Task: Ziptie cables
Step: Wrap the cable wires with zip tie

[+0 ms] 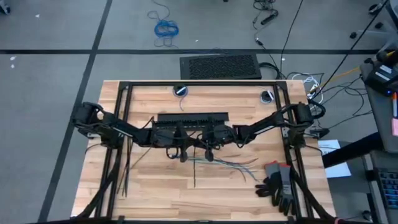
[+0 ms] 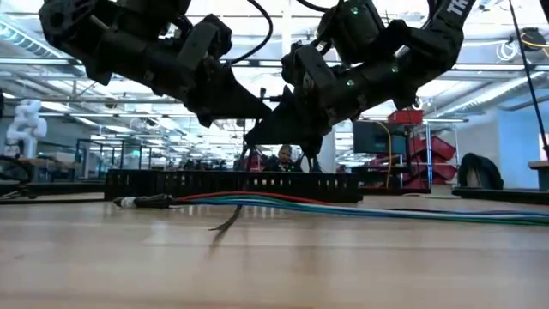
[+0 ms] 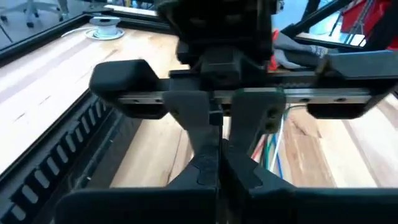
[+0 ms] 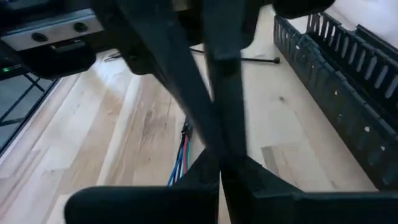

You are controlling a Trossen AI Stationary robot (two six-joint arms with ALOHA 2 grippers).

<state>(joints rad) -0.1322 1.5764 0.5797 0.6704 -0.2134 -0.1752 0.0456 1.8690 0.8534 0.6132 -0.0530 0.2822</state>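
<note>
The cables (image 1: 224, 163) lie on the wooden table right of centre, their dark joined end toward the middle and their loose ends splayed to the right; the low view shows the cables (image 2: 343, 209) flat on the wood. One ziptie (image 1: 194, 174) runs up from their joined end to the gripper tips, its tail pointing toward the near edge. More zipties (image 1: 124, 174) lie at the left. My left gripper (image 1: 183, 154) and my right gripper (image 1: 209, 154) hang above the cables' joined end, tip to tip, both shut. I see a ziptie between my left gripper's fingers.
A black slotted duct (image 1: 193, 118) lies across the table just behind the grippers. Black-and-grey gloves (image 1: 278, 183) sit at the near right. Two round fittings (image 1: 180, 91) (image 1: 267, 96) mark the far edge. Black frame rails (image 1: 121, 124) run along the sides.
</note>
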